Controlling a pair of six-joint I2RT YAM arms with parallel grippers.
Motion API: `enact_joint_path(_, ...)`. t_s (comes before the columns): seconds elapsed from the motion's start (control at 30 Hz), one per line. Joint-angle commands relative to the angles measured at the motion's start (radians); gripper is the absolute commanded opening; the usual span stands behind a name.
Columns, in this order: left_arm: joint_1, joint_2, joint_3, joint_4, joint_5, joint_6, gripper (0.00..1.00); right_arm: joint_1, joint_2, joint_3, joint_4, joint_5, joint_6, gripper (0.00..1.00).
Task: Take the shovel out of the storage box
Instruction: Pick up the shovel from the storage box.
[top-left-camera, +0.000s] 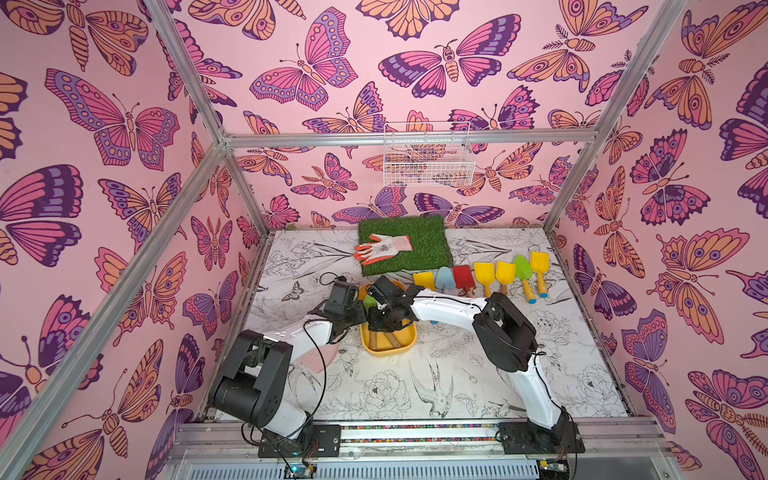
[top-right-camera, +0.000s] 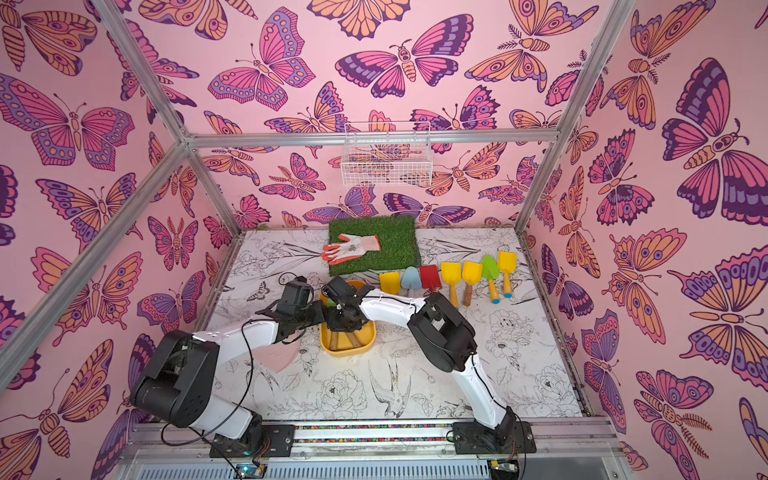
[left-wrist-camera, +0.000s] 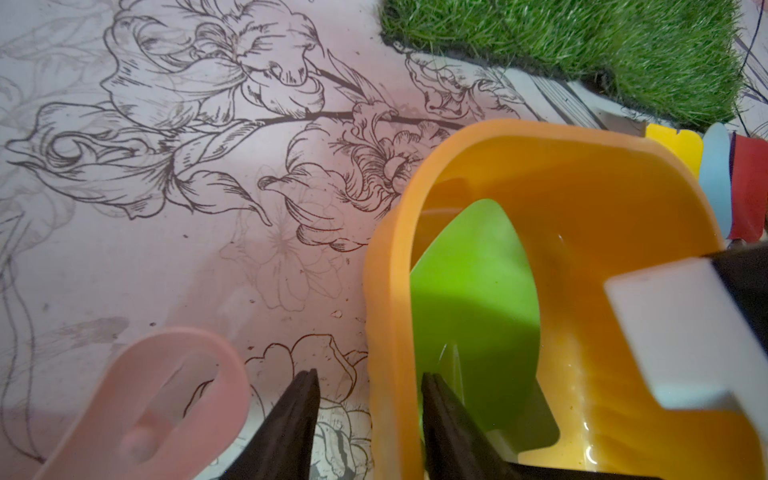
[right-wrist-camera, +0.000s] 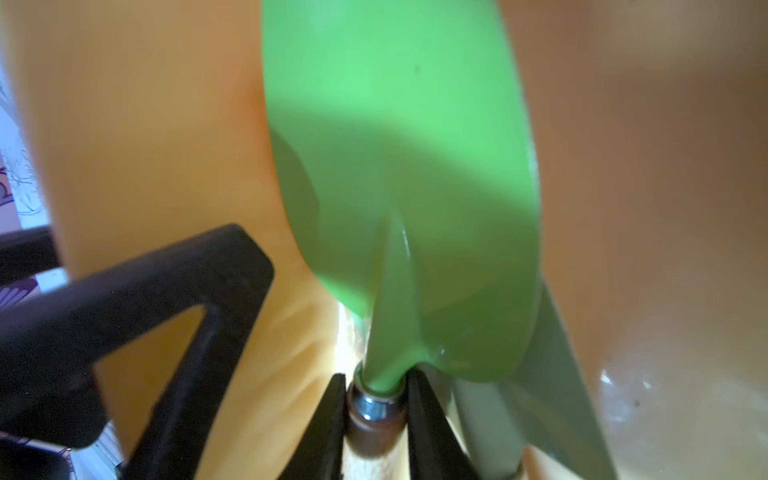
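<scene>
Right hand: I see it pinched on the shovel, just where the green blade narrows into the metal collar above the wooden handle.
Right fingers: black, one on each side of that collar and touching it, with only the collar's width between them.
Shovel: inside the storage box, with the blade tip pointing at the box's far rounded end. I cannot tell whether it is clear of the box floor.
Neighbour in the box: a grey-green blade lies just beside the green one.
Left hand: part-way spread and astride the box's long wall. The inner finger lies against the wall's inside face, while a strip of bench shows between the outer finger and the wall, so I read no clamp.
Storage box: yellow and shallow, on the bench between the two arms in both top views.
Pink piece: flat plastic with a looped end, on the bench just beside the box.
Other shovels: a row of seven on the bench, apart from the box, beside the grass mat that carries a glove.
</scene>
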Motion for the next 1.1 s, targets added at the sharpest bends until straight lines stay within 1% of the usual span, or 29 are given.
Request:
enact_joint_path(0.0, -0.004, 0.002, 0.001, -0.007, -0.004, 0.014, 0.47, -0.003, -0.005, -0.059, 0.007, -0.040, 0.019, 0.08)
enact_joint_path(0.4, -0.004, 0.002, 0.000, -0.005, -0.013, 0.017, 0.47, -0.029, -0.165, -0.226, 0.110, -0.045, 0.038, 0.00)
enact_joint_path(1.07, -0.005, -0.003, -0.003, -0.006, -0.021, 0.021, 0.47, -0.078, -0.423, -0.400, 0.156, -0.016, 0.023, 0.00)
